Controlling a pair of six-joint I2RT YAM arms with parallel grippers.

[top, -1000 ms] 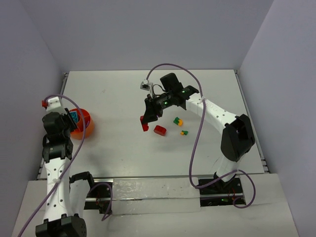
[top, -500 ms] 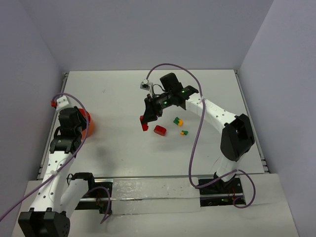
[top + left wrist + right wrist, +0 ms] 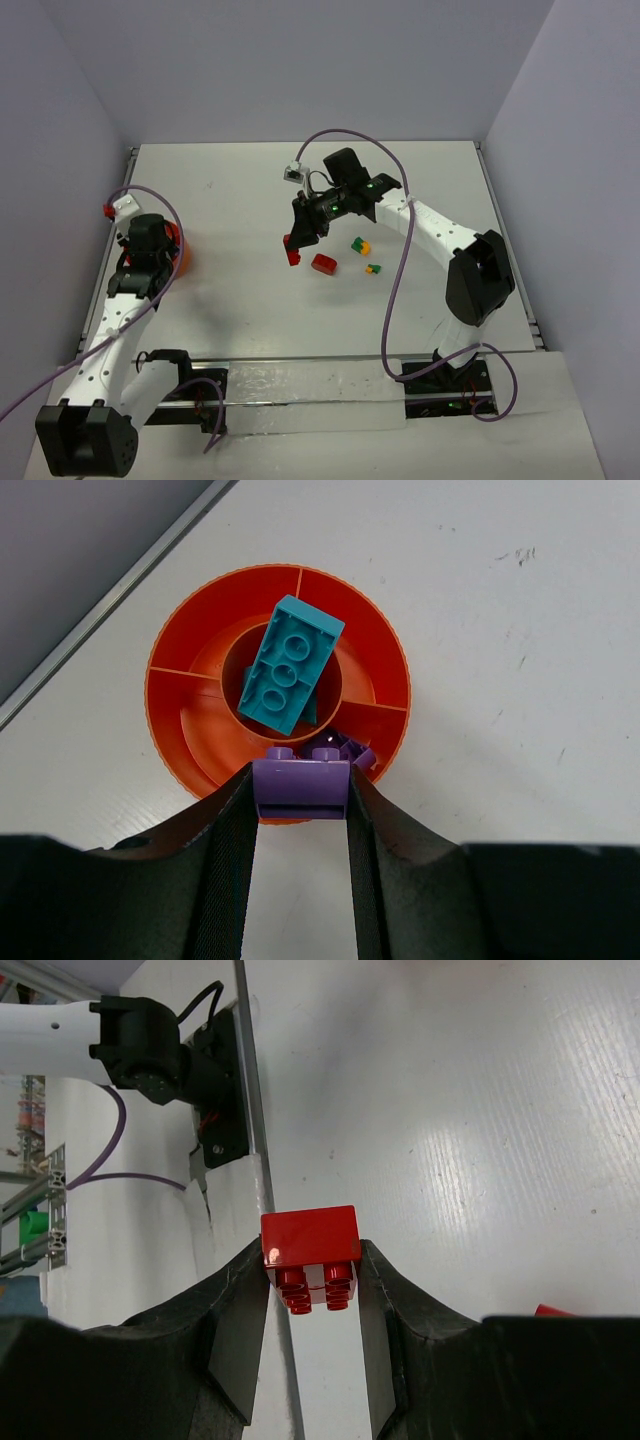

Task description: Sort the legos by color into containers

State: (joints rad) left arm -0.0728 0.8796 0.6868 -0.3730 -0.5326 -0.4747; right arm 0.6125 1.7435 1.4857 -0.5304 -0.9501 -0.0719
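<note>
Orange bowl [image 3: 352,608] sits at the far left of the table [image 3: 250,190], close to the table's edge rail [image 3: 100,620]. It has a round middle cup with divided pockets around it.

- Teal brick [image 3: 290,665] lies tilted in the middle cup, overhanging its lip.
- Small purple pieces [image 3: 346,752] are in the near-right pocket.
- Left jaws are part closed on a purple brick [image 3: 300,788], studs up, hovering at the bowl's near rim, just beside that purple pocket.
- Right jaws are clamped on a red brick [image 3: 310,1240] over mid-table, well apart from the bowl. It seems lifted, though the height is hard to tell.
- A second red brick [image 3: 324,264] and two small green-and-yellow bricks [image 3: 359,244] [image 3: 373,268] lie loose on the table near the right arm.

Step in hand, as judged: dropping the purple brick with the other purple pieces. To do it well, the left arm should shift slightly forward and right so the brick clears the rim and the divider, then release low. The teal overhang is on the far side, away from that pocket, but a high drop could bounce out.

Room: the wall and rail hem in the bowl's left side. Its right side has open table, which is the right arm's likely way in once the left arm clears.
</note>
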